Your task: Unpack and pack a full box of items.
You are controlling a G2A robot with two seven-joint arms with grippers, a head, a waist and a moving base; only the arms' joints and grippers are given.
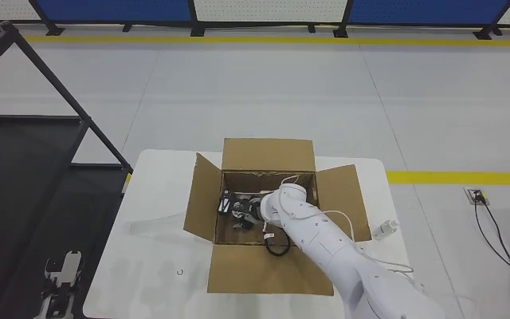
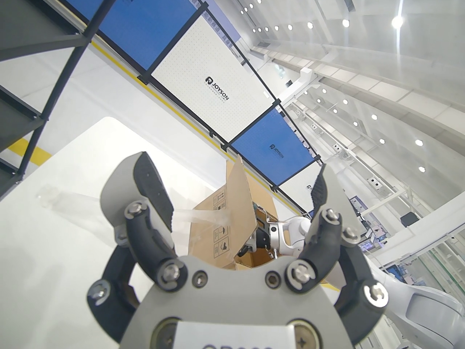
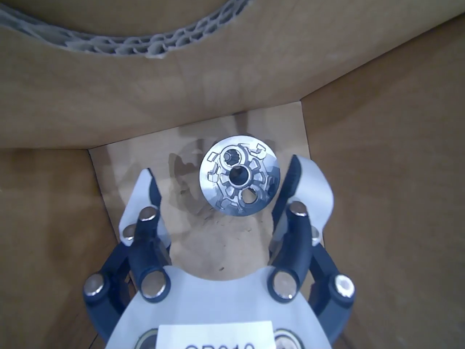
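Presently, one item on record.

**Item:** metal disc (image 3: 239, 179), round and bright, with a central bore, two smaller holes beside it and a stamped or machined pattern across its face.

**Location:** on the floor of the cardboard box (image 1: 267, 155), face up, close to the far wall and not far from a corner. The box stands on the white table (image 1: 159, 239) with all four flaps folded out. Whether a stem or hub sits beneath the disc cannot be told.

**Right gripper** (image 3: 222, 167): down inside the box, directly over the disc. Its fingers (image 3: 141, 201) are spread wide, one to each side of the rim and clear of it; nothing is grasped.

**Left gripper** (image 2: 234, 163): outside the box, beside the table, jaws parted and holding nothing.

**Handling, as judged:**
- Weight: probably dense for its bulk, so a firm pinch is needed before lifting.
- Stiffness: rigid and will not yield to the pads. Not fragile, though a drop could dent the cardboard.
- Surface: smooth and polished, likely slippery. A light or off-centre grip may let it swivel or slide out.

**Where to take hold:** across the full width, pads on opposite points of the rim, set low against the edge. The holes look too small to use. The nearby wall limits the angle of approach, so a straight descent seems safest.
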